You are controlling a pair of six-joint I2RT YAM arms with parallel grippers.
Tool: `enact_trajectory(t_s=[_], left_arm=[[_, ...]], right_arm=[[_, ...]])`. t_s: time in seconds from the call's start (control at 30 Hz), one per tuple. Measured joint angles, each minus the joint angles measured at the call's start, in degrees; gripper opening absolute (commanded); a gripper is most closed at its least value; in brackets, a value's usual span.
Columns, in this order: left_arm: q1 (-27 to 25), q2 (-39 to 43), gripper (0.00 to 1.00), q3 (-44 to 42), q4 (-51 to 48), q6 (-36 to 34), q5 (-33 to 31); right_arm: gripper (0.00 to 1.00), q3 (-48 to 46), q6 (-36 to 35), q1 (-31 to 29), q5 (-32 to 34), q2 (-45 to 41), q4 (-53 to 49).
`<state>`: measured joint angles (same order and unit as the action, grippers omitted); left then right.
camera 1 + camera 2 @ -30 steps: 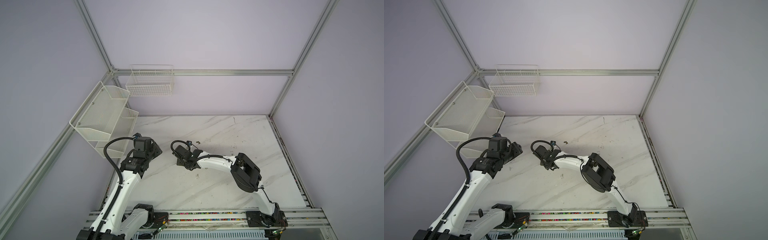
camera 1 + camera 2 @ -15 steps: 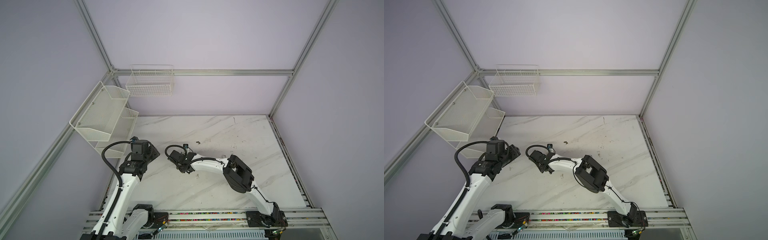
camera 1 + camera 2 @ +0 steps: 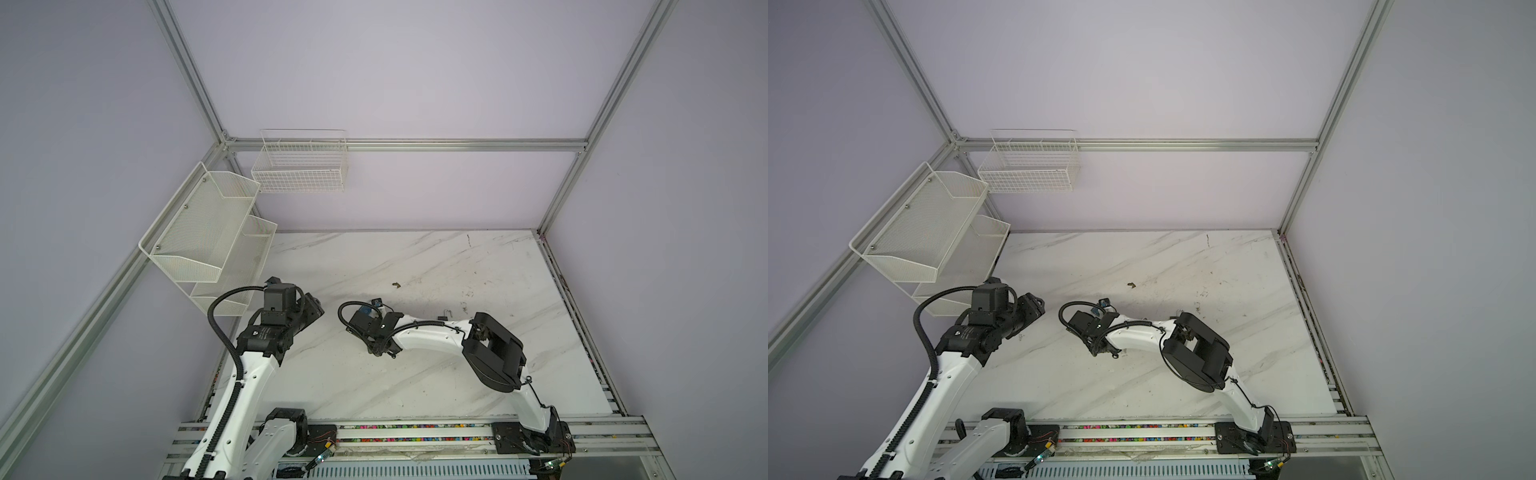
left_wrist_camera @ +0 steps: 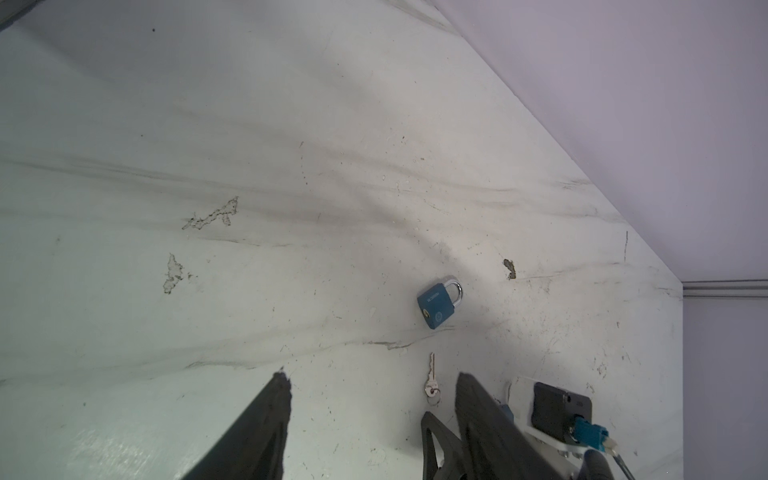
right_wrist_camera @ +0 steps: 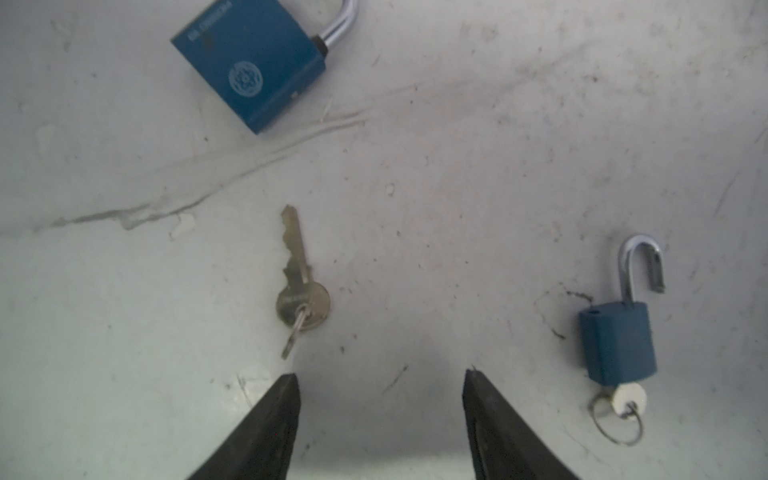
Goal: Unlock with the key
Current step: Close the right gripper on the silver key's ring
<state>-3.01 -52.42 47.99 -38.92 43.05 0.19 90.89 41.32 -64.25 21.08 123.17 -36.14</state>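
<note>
Key [image 5: 297, 274] lies flat and loose on the white marble bench [image 3: 415, 257], with nothing gripping it. Its toothed blade points toward the large padlock [image 5: 249, 62], a blue one lying flat a little apart from the blade tip. The key's round head, with a thin ring through it, is turned toward the right pincer [image 5: 381, 374]. That pincer is close above the bench with its two dark fingers spread and nothing between them. The ring ends just short of one fingertip without touching it.

In the left wrist view the large padlock [image 4: 438, 305] appears to have its silver shackle seated at both ends, and the key [image 4: 431, 374] lies near it. The left pincer [image 4: 372, 376] is also spread wide and empty, well back from both things.

Off to one side of the right pincer lies a small padlock [image 5: 617, 345], also blue, with its shackle sprung free at one end. A second key [image 5: 629, 399] sits in its base, with a ring hanging from it.

In a top view the left pincer [image 3: 316, 309] and right pincer [image 3: 384, 353] are near each other over the bench's left half, not touching. I cannot make out the key or the large padlock there.
</note>
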Motion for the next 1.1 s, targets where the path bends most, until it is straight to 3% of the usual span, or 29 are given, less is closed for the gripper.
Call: enact_trajectory(t_s=[0.2, 0.37, 0.93, 1.1], left_arm=[[0.0, 1.1, 0.63, 0.0, 0.0, 2.0, 3.2], [0.0, 1.1, 0.63, 0.0, 0.0, 2.4, 3.7], [0.0, 0.5, 0.63, 0.0, 0.2, 0.8, 3.7], [0.0, -1.1, 0.63, 0.0, 0.5, 0.8, 4.3]], right_arm=[[0.60, -3.0, -3.7, 1.3, -5.6, -5.7, 1.9], [0.46, -0.5, -2.3, 1.9, -9.8, -5.6, 4.8], [0.41, 6.3, 2.2, 1.9, -7.6, 3.2, 3.2], [0.33, 6.4, 2.0, 1.9, -6.9, 3.9, 3.3]])
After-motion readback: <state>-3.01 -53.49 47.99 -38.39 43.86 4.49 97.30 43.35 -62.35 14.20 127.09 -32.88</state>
